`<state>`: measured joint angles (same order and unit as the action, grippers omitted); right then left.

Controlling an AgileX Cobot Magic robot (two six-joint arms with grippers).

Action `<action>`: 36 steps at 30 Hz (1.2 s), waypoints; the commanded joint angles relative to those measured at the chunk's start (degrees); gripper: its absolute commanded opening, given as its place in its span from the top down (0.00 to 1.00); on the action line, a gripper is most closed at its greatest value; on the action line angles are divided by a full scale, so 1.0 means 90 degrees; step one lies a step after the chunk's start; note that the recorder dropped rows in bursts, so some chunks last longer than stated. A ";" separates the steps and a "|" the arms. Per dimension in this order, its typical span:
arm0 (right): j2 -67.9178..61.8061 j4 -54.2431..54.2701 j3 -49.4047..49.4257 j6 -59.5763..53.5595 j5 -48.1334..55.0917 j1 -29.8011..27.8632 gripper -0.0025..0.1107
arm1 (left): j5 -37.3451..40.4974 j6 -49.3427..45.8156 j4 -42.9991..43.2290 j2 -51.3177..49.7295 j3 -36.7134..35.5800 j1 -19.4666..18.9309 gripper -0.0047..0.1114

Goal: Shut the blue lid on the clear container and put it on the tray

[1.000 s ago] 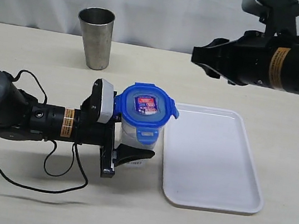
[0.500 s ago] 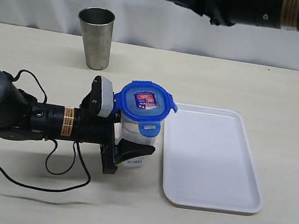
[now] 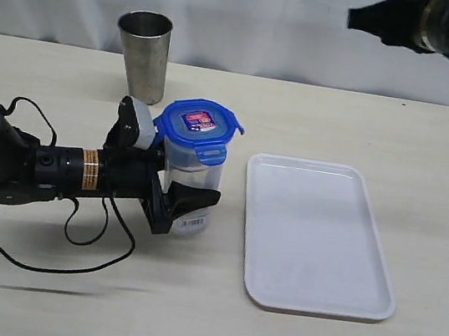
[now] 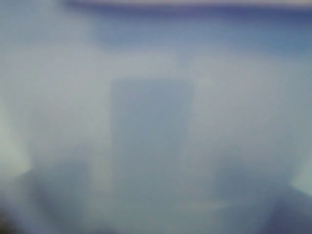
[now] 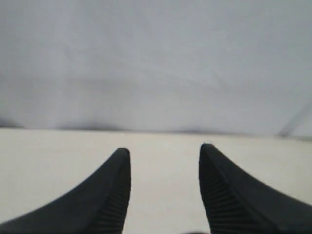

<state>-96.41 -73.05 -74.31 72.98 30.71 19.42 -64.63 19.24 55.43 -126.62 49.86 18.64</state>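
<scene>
The lid [image 3: 198, 123] sits on the container [image 3: 195, 168], clamped in the jaws of the left gripper [image 3: 190, 190] on the table [image 3: 342, 118] beside the tray [image 3: 316, 232]. The right gripper [image 5: 165, 149] is raised, its jaws apart and empty. Taking the lid off looks to be next, with the container held still.

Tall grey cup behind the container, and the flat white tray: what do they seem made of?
The tall grey tapered cup looks like brushed steel: dull metallic sheen, vertical reflections, thin rim. The flat white rectangular tray is probably moulded plastic: smooth, opaque, faintly glossy, rounded corners, low raised rim.
</scene>
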 commanded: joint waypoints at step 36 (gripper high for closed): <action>-0.1832 1.3219 -0.1491 -1.1396 0.3915 -0.0073 0.62 | -0.0210 0.0039 0.0200 0.0036 0.0077 0.0000 0.96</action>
<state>-112.19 46.22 -87.97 -29.11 65.31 17.40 -64.63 19.24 58.43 -126.62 50.28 18.64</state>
